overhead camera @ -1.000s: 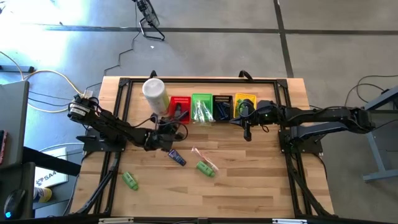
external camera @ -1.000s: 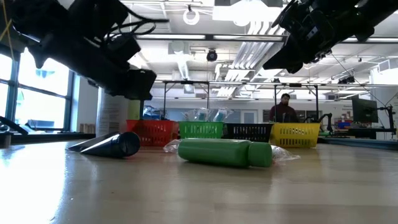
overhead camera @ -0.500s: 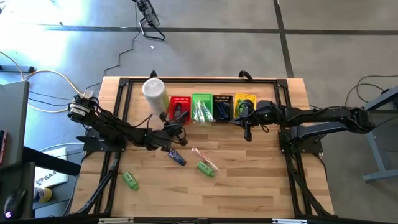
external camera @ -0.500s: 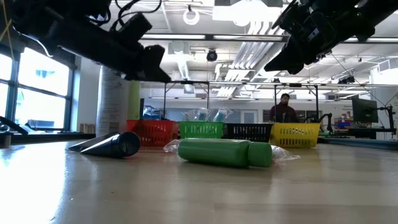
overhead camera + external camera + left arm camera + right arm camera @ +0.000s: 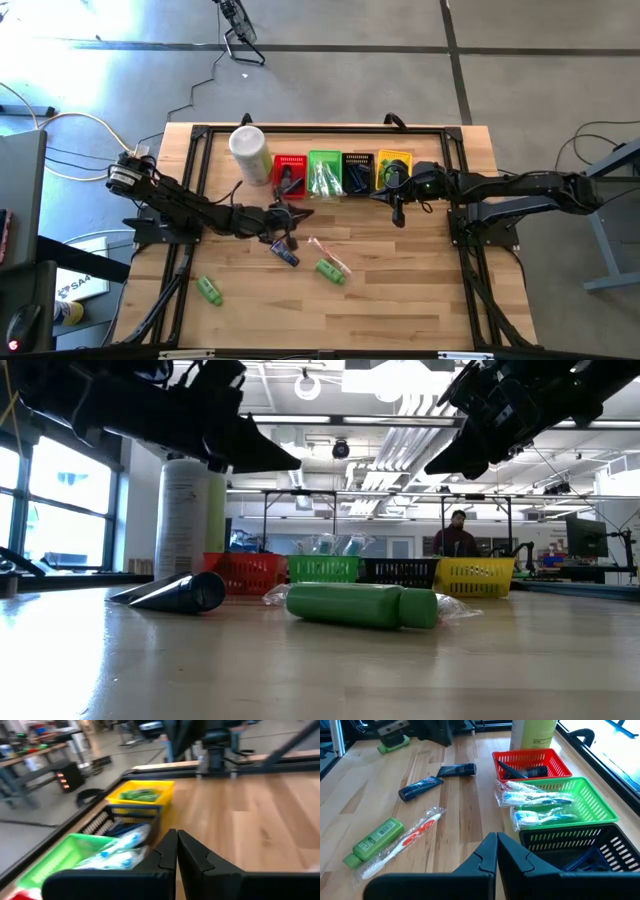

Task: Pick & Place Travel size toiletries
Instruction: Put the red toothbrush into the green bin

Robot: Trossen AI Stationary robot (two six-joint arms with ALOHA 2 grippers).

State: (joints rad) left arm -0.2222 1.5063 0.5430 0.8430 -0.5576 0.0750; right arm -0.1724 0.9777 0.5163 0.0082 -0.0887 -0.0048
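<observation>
no lettering is readable on the green bottle [image 5: 374, 841]; left claw [image 5: 177, 851] and right claw [image 5: 496, 852] are pressed together, empty.

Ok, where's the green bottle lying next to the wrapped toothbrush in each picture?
High view: the green bottle lies just below the table's middle.
Low view: front and centre, on its side.
Left wrist view: not in it.
Right wrist view: lower left, beside the toothbrush.
Shared landmark: the green basket, which shows in all four.
</observation>
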